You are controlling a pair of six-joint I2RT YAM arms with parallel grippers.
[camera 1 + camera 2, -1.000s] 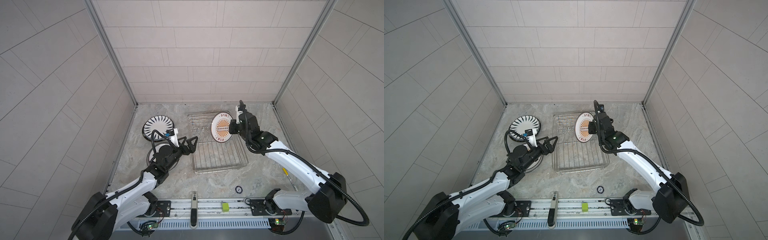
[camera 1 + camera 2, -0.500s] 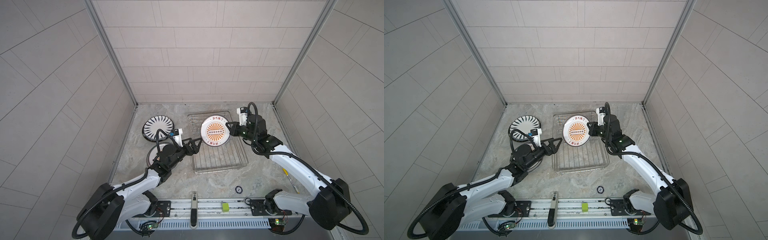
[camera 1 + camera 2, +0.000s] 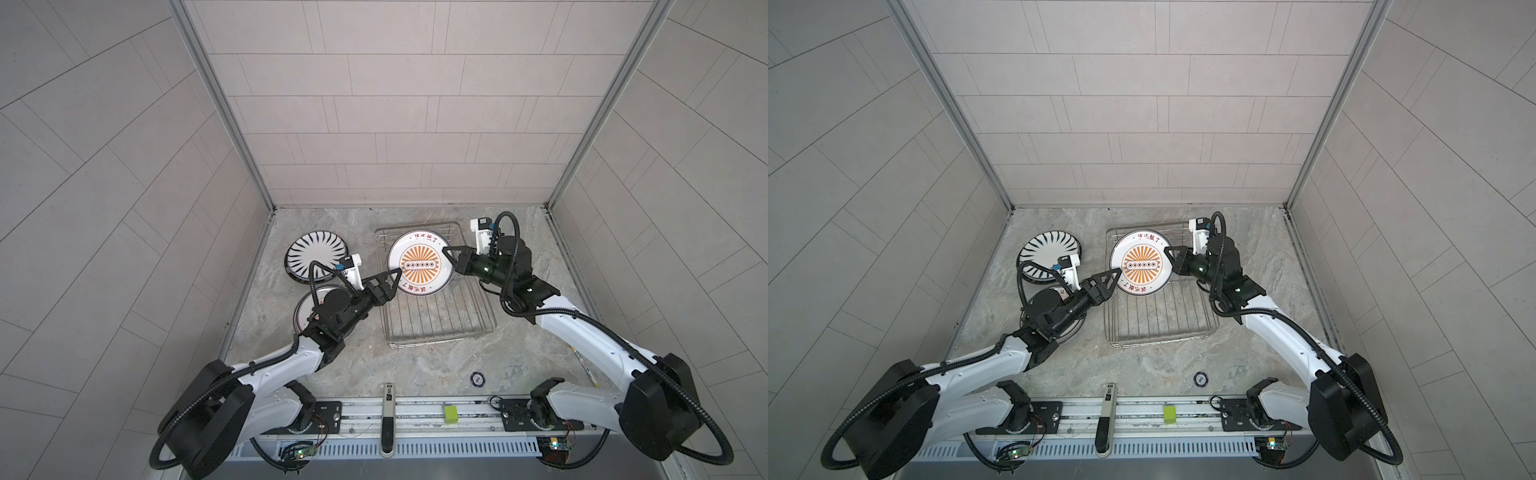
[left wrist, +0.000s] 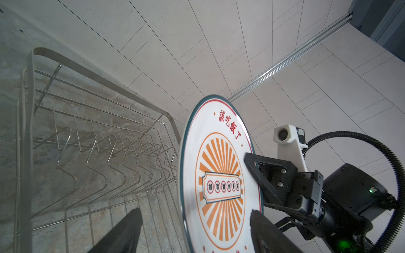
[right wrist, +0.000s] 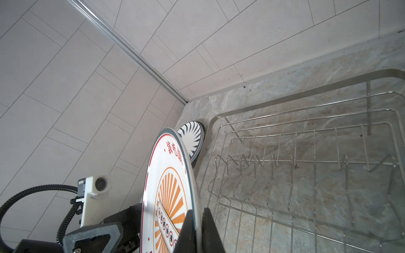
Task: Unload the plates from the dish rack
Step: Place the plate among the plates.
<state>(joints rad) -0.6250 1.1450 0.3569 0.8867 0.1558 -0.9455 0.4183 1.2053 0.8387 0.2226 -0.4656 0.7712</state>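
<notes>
- Orange-sunburst plate [image 3: 419, 264] lifted clear of the prongs [image 4: 114, 157], over the far end of the dish rack [image 3: 440, 328], pinched at its rim by the right hand [image 3: 449, 254]
- Left hand [image 3: 395, 282] spread, one finger on either side of the opposite rim, apparently placed for a handover
- Striped plate [image 3: 318, 253] flat on the bench [image 3: 436, 365] beside the rack, probably marking the unloading side

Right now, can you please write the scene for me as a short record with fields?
right gripper: shut on orange plate, held over rack
left gripper: open, fingers on either side of that plate's opposite rim
rack: no plates seen in it
striped plate: on table, beside rack
third plate: on table, partly under left arm
</notes>
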